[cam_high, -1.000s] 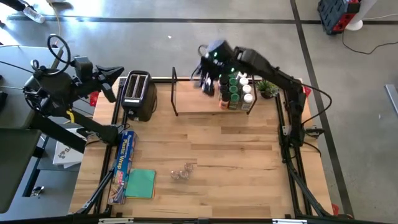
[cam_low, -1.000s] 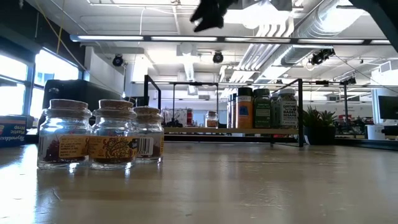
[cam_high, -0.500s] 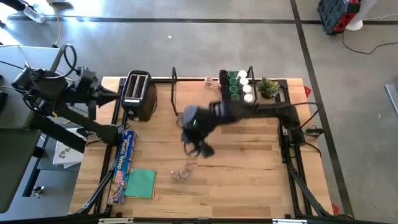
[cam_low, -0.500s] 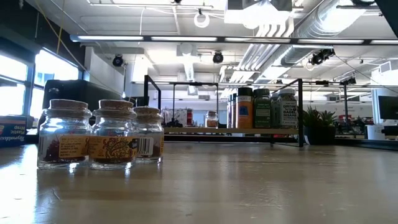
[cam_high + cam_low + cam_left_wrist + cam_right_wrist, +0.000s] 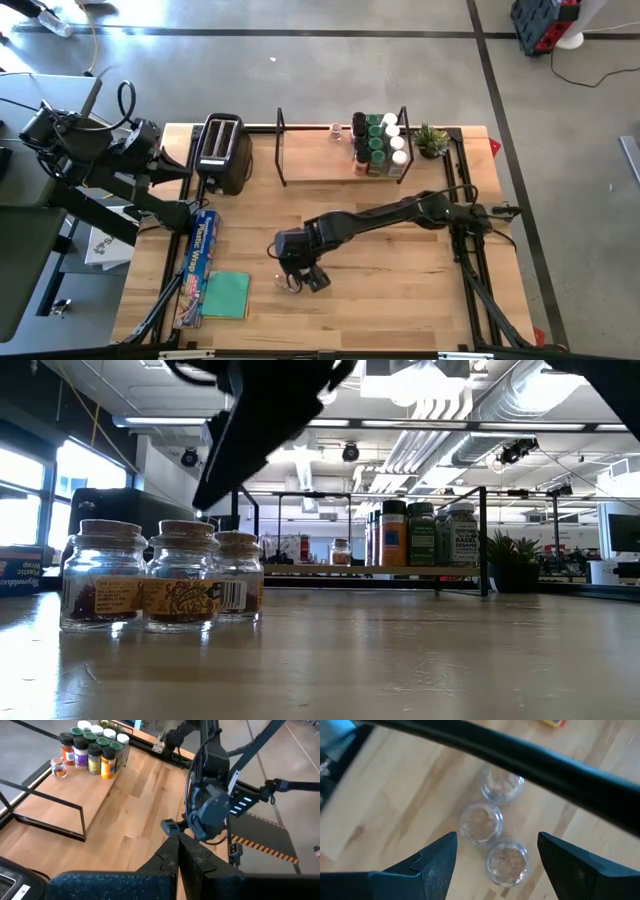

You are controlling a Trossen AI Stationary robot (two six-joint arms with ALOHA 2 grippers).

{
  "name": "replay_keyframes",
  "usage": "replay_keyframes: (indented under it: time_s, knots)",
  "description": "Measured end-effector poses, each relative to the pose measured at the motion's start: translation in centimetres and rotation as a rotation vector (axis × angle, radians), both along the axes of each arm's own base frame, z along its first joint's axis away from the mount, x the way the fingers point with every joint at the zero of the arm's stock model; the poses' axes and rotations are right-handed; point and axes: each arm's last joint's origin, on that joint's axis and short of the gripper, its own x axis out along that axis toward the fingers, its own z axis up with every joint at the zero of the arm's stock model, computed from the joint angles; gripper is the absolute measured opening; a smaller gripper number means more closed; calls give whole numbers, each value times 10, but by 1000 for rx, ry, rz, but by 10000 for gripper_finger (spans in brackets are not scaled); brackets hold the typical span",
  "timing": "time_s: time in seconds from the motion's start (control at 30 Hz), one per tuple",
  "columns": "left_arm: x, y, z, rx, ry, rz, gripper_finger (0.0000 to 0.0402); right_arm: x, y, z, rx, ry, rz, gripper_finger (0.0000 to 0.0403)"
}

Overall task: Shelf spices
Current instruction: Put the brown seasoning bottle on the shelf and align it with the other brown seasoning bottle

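Observation:
Three small clear glass spice jars with cork lids (image 5: 480,822) stand together on the table near its front (image 5: 185,575). My right gripper (image 5: 496,837) hovers open just above them, pointing down, and partly covers them in the high view (image 5: 303,272). It touches none of them. The shelf (image 5: 330,165) stands at the far side. A cluster of green-, white- and dark-lidded spices (image 5: 378,145) fills its right end, and one small jar (image 5: 335,130) stands apart. My left gripper (image 5: 177,855) is shut and empty, above the table's left edge beside the toaster (image 5: 180,163).
A black-and-silver toaster (image 5: 222,150) stands at the far left. A small potted plant (image 5: 430,140) sits right of the shelf. A blue wrap box (image 5: 200,250) and a green pad (image 5: 225,295) lie along the near left. Bare wood stretches across the table's middle and right.
My right gripper has swung from above the shelf toward the near edge and the left, dropping low over the three glass jars, and has stayed open. My left arm has turned its wrist by the toaster and stays shut. The jars have not moved.

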Motion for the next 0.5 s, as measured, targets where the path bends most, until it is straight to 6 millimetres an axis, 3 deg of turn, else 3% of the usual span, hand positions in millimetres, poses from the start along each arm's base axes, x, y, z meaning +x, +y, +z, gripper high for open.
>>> replay_keyframes:
  time_s: [0.2, 0.5]
  knots:
    - [1, 0, 0, 1, -3, 15, 3, -1, -7, -21, -75, 73, 57, 271]
    - [4, 1, 0, 18, -7, 81, 3, 5, -38, -20, -132, 46, 70, 271]
